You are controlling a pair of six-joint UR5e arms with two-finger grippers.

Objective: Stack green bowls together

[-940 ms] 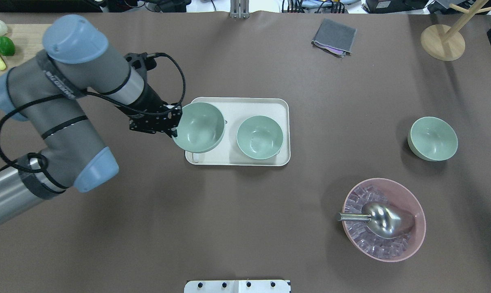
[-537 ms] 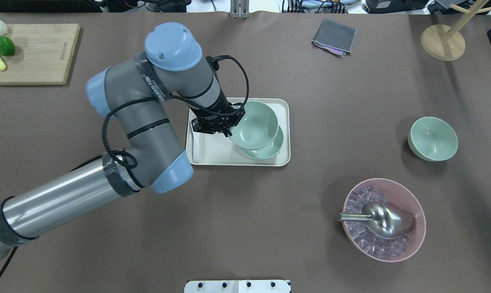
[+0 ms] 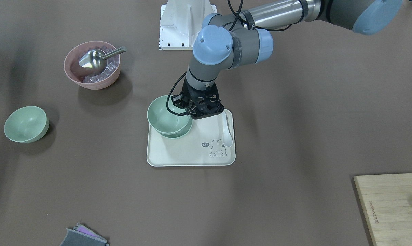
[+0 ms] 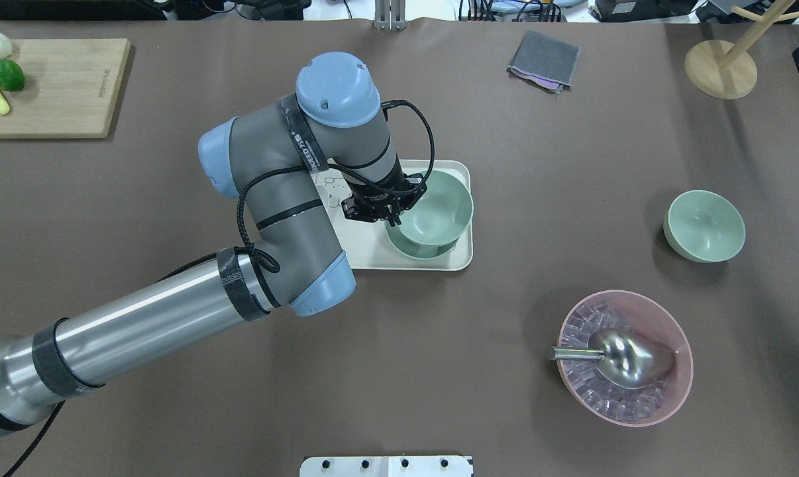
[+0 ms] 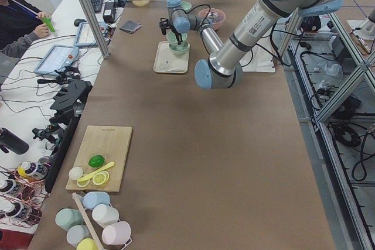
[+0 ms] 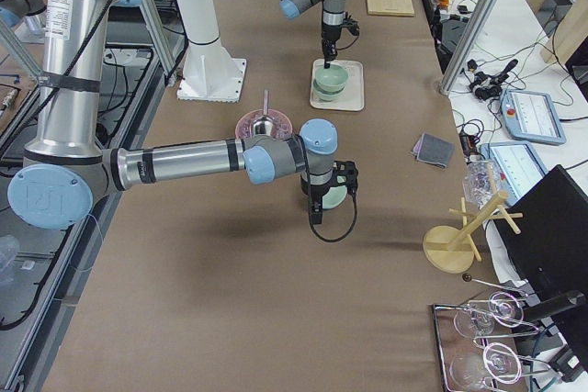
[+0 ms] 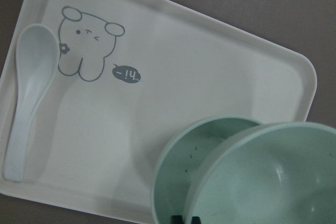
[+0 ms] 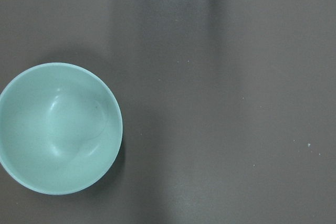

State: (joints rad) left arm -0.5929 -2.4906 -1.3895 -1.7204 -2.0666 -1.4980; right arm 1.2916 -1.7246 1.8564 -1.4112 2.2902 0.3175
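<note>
Far-left corner of desk: cutting board w/ fruit, not part of this job. L arm reaches from the robot's edge at the left end toward mid-desk.

Mid-desk: cream tray, white spoon lying on its left-end side. Left gripper has its jaws narrow, pinched on the rim of the held bowl. The grip is on the rim side facing the desk's left end, so the bowl hangs off the jaws toward the right end. Directly under it, on the tray's right-end half, sits the tray bowl, upright, mouth up. Wrist view shows the two rims overlapping but not concentric. Held bowl looks a bit off-centre and prob. not seated yet; can't tell if they touch.

Key relation: held bowl is above the tray bowl, both mouth-up; round, so no axis to match, only centres. Next move likely a small centring nudge, then straight down and let go. Risk: a rim-on-rim catch tipping the lower one.

Far edge, right of centre: grey cloth.

Right end: third bowl alone on the desk, well apart from the tray. Pink bowl w/ scoop sits nearer the robot's edge. Right gripper hangs near the third bowl, so R arm is the nearer one for it; jaw state can't be told.
</note>
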